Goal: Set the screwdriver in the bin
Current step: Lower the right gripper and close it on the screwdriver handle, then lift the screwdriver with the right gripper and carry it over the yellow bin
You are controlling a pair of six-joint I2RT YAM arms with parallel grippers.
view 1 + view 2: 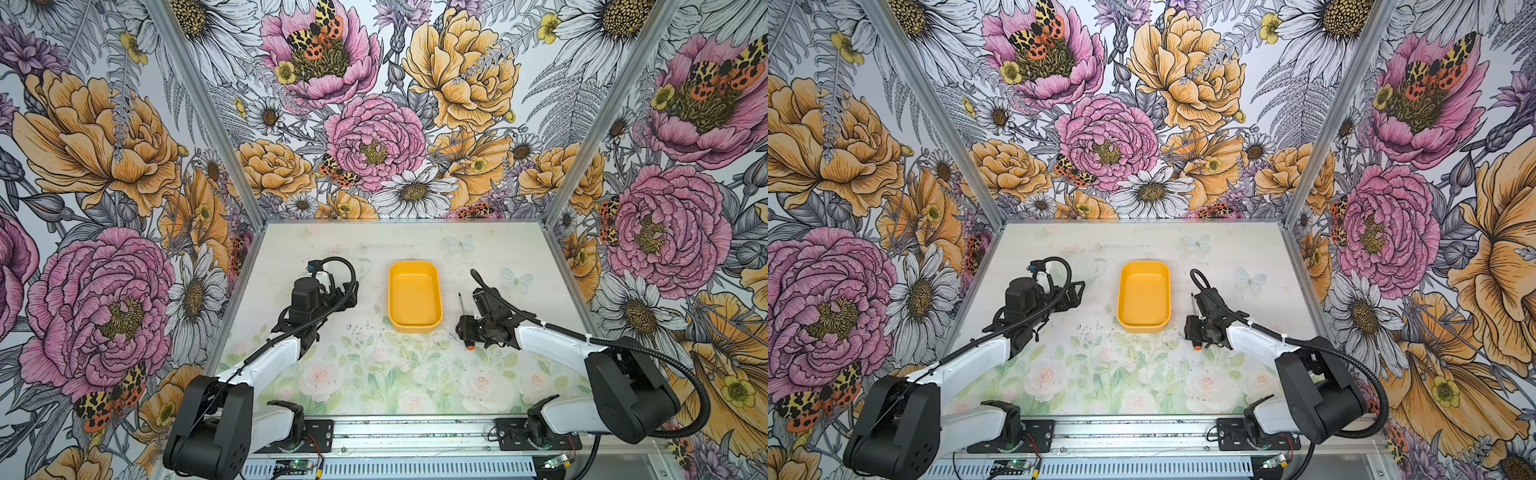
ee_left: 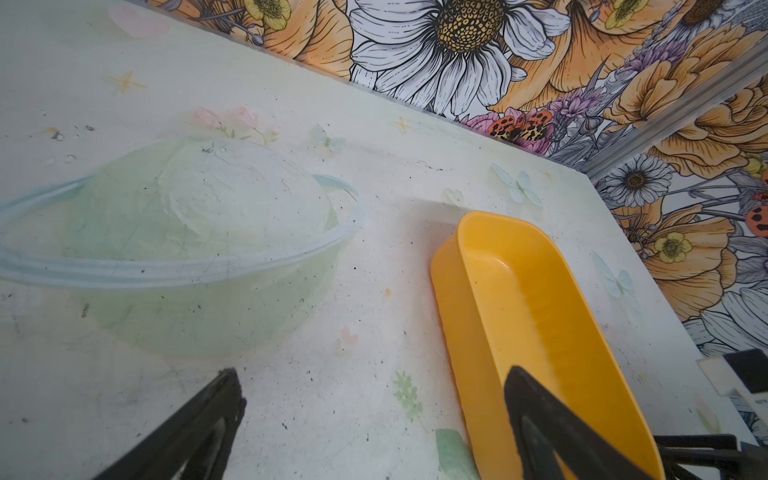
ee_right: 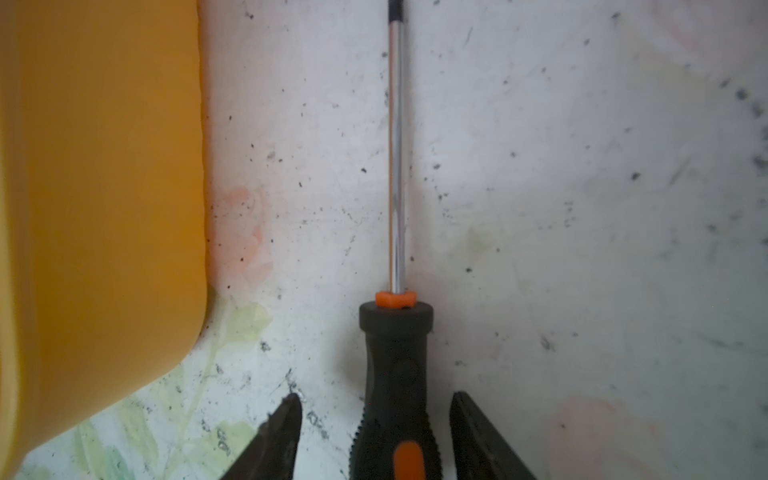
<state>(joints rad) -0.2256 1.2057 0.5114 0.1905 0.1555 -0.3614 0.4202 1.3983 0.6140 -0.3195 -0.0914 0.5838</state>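
You are straddling screwdriver (image 3: 395, 365) handle with right gripper (image 3: 375, 401), jaws spread, not yet touching. Screwdriver lying on desk (image 3: 582, 208) just beside bin (image 3: 104, 208). Grasp step; next needing firm pinch, lift over wall.

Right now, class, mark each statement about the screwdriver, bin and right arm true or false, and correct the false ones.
1. The screwdriver lies inside the bin. False: it lies on the table beside it.
2. The bin is empty. True.
3. The right gripper has its jaws on either side of the handle. True.
4. The shaft points at the bin. False: it runs alongside the bin, toward the back wall.
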